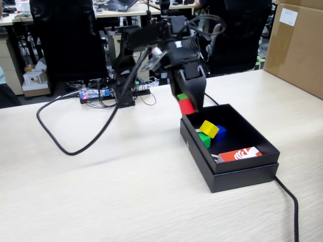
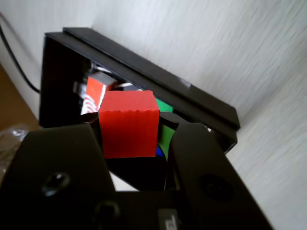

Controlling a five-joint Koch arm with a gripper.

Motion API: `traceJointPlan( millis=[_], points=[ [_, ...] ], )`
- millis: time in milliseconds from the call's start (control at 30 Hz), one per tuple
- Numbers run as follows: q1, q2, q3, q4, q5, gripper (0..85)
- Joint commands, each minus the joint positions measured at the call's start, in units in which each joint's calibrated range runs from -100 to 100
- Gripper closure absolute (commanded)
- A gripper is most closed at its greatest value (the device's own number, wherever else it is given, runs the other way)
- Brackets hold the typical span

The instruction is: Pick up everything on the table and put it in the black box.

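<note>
Fixed view: the gripper (image 1: 187,103) hangs in the air just over the far left corner of the black box (image 1: 242,174), its jaws clamped on the red cube (image 1: 186,106). A bit of green shows on the gripper just above the cube; what it belongs to I cannot tell. The box sits toward the right edge of the table (image 1: 101,191), and inside it the yellow cube (image 1: 209,128) rests tilted on top of the green cube (image 1: 204,139), with the blue cube (image 1: 220,132) just beside them toward the box's middle. A red-and-white card (image 1: 240,154) lies at the box's near end. A thick black cable (image 1: 65,136) loops across the left half of the table back to the arm's base, and another cable (image 1: 290,199) runs from the box's near right corner to the table's front edge. A brown carton (image 1: 298,45) stands at the table's far right corner.

In the wrist view the red cube (image 2: 128,123) sits squarely between the two dark fingers (image 2: 201,163), above the box's rim (image 2: 158,76), with the card (image 2: 96,91) and a patch of green (image 2: 163,105) visible below it.
</note>
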Motion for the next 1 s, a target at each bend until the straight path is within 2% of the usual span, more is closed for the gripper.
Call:
traceJointPlan(
  millis=[0, 367, 467, 567, 767, 867, 967],
  points=[
    [1.86, -1.27, 1.72, -0.06, 0.68, 76.1],
    [3.66, 15.48, 1.0, -0.06, 1.86, 75.0],
    [3.57, 15.37, -0.55, -0.41, 1.9, 58.4],
    [3.52, 12.61, -1.63, -0.58, 1.76, 46.8],
    [2.39, -3.11, -1.45, -0.58, 1.27, 42.7],
    [1.37, -14.12, -2.72, -0.49, 0.88, 36.6],
    [-0.88, -28.35, -9.43, 0.37, 0.78, 36.6]
  ],
)
